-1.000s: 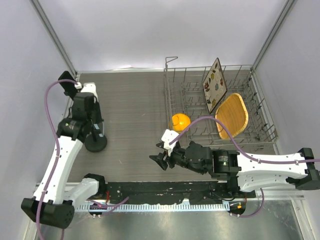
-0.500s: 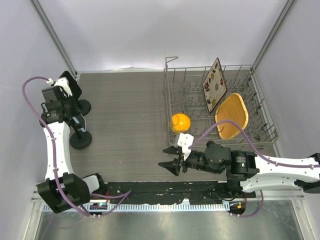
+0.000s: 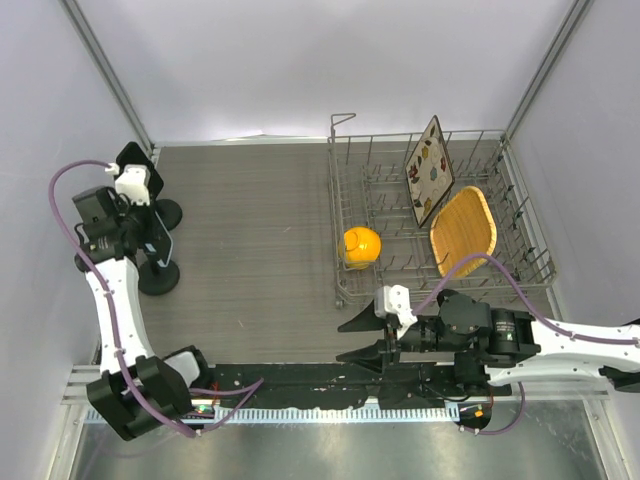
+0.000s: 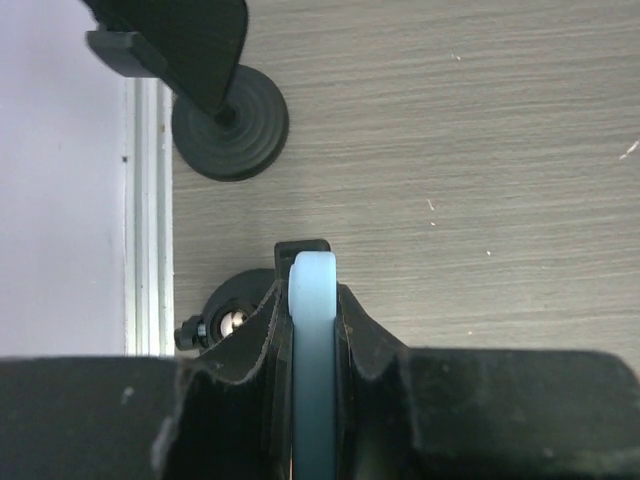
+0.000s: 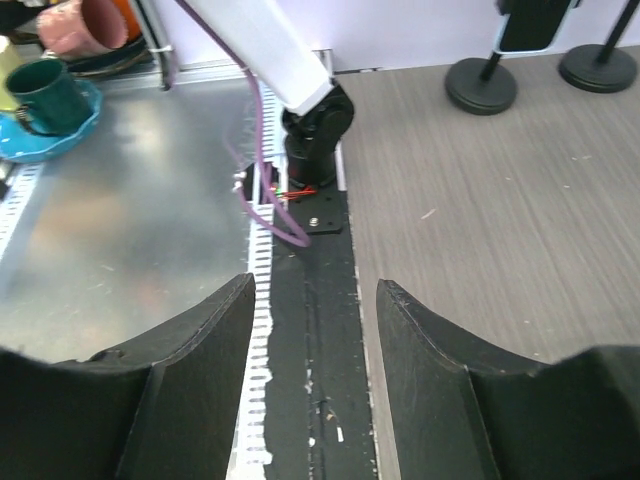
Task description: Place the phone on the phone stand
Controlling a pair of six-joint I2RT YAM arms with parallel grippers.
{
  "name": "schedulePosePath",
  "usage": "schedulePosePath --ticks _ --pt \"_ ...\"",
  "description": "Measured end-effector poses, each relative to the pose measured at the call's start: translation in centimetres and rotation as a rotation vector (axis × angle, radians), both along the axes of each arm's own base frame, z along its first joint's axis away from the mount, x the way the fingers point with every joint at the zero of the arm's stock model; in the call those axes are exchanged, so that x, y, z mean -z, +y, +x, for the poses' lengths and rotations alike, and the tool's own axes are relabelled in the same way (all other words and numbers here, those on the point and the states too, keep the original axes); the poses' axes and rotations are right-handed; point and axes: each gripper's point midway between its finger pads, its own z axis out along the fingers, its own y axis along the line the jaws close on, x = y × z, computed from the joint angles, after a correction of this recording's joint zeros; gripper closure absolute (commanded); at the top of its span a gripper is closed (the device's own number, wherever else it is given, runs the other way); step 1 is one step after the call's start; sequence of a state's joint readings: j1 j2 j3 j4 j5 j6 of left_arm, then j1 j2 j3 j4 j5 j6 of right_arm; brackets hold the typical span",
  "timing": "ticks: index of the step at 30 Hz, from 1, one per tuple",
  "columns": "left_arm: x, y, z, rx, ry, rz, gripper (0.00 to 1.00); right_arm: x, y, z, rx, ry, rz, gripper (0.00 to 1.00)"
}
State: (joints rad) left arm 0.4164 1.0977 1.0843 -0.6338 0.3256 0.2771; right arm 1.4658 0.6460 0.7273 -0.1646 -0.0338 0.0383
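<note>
The phone (image 3: 162,240), dark with a pale blue edge, is clamped edge-on in my left gripper (image 3: 153,236) at the far left of the table. The left wrist view shows its blue edge (image 4: 314,400) between the jaws of the left gripper (image 4: 312,295). A black phone stand's round base (image 3: 158,281) lies just below it and shows partly in the left wrist view (image 4: 232,310). A second stand (image 3: 165,213) with a dark cradle (image 3: 131,156) stands behind it, also in the left wrist view (image 4: 230,125). My right gripper (image 3: 362,340) is open and empty over the near rail (image 5: 320,330).
A wire dish rack (image 3: 350,200) at the right holds an orange bowl (image 3: 361,243), a patterned tray (image 3: 430,170) and a yellow plate (image 3: 465,230). The left wall runs right beside the stands. A green mug on a blue saucer (image 5: 40,90) and a pink mug (image 5: 85,25) sit off the table.
My left arm has swung to the far left and now holds the phone just above the near stand. My right gripper has drawn back towards the near edge, still open.
</note>
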Motion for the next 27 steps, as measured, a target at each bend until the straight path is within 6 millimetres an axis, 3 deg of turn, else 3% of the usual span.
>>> schedulePosePath --ticks 3,7,11,17,27 --pt "-0.1 0.9 -0.1 -0.014 -0.092 0.014 1.0 -0.2 -0.3 -1.2 -0.046 0.015 0.013 0.43" --pt "0.6 1.2 -1.8 -0.044 -0.16 0.033 1.0 -0.8 -0.9 -2.5 -0.087 0.017 0.042 0.42" --pt "0.5 2.4 -1.5 -0.04 -0.185 -0.01 1.0 -1.3 -1.4 -3.0 -0.086 0.013 0.064 0.42" --pt "0.0 4.7 -0.8 -0.021 -0.182 -0.076 1.0 -1.4 -1.7 -2.7 -0.037 0.008 0.07 0.41" --pt "0.0 5.1 0.1 0.016 -0.172 -0.096 1.0 -0.7 -1.7 -1.7 0.016 -0.001 0.042 0.41"
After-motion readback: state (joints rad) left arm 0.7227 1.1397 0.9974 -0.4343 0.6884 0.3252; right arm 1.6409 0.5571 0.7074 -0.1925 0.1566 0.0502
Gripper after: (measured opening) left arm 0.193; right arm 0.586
